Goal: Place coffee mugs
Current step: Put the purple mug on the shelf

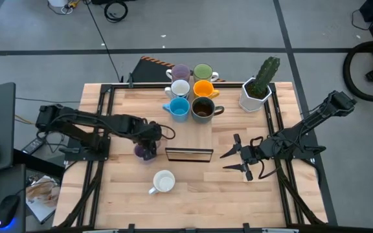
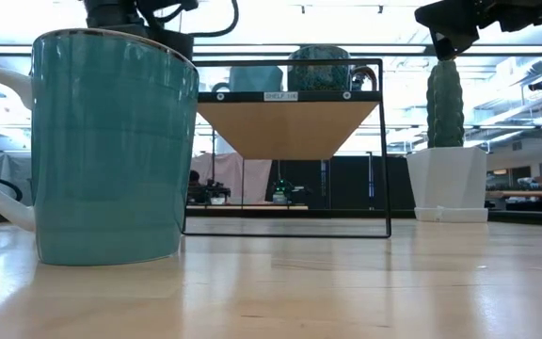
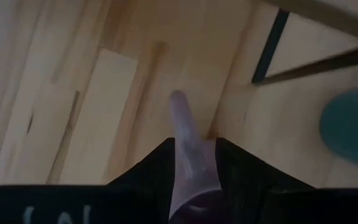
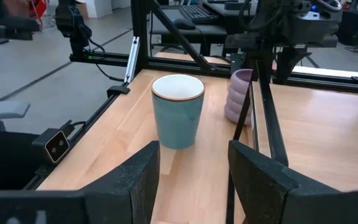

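A ribbed lilac mug [image 4: 240,96] stands upright left of the small black-framed shelf [image 1: 188,154], under my left gripper [image 1: 147,144], which points down and is part open over it. Only a lilac sliver of the mug [image 1: 138,150] shows in the high view. A light blue mug [image 4: 178,112] with a white inside stands on its base near the front edge [image 1: 164,182]. Six mugs cluster at the far middle: lilac [image 1: 181,71], green [image 1: 203,71], white [image 1: 179,88], orange [image 1: 203,88], blue [image 1: 179,108], dark brown [image 1: 203,109]. My right gripper [image 1: 238,158] hangs open right of the shelf. My left gripper is part open above a narrow lilac part of the mug [image 3: 180,134], coming from above and pointing steeply down. Whether that part is the handle or the wall I cannot tell. The mug is upright with its base [image 4: 236,118] at the tabletop; whether it rests there I cannot tell.
A white faceted pot with a green cactus [image 1: 256,92] stands at the far right. Black rails [image 1: 102,123] run along both table sides. Bare wood lies between the shelf's front edge and the mug cluster and across the near right. In the low view the light blue mug [image 2: 111,151] fills the left.
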Robot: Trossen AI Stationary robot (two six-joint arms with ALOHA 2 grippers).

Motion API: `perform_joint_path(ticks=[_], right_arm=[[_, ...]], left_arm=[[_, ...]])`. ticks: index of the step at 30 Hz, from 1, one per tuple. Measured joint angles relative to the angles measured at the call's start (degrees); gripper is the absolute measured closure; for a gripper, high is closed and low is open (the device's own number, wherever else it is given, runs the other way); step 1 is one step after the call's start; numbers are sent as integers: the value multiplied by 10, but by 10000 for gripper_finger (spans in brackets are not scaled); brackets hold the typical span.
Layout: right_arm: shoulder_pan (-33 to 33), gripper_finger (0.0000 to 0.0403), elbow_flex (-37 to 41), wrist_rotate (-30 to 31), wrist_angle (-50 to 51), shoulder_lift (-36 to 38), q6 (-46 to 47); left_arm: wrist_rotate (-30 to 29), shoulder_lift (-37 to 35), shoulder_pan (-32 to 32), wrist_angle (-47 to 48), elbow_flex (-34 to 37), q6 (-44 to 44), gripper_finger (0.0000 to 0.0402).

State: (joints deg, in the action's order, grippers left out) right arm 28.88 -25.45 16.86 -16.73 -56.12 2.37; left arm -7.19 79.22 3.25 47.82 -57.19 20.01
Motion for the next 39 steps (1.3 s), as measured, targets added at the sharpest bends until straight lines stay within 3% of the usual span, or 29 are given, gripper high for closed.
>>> perform_joint_path(ticks=[14,24,39], right_arm=[[0,207,0,-2,0,0,9],[0,207,0,-4,1,0,9],[1,207,0,-5,3,0,11]], left_arm=[[-21,32,-7,4,0,4,274],[-63,50,-54,26,0,22,274],[-98,47,-93,141,0,44,274]])
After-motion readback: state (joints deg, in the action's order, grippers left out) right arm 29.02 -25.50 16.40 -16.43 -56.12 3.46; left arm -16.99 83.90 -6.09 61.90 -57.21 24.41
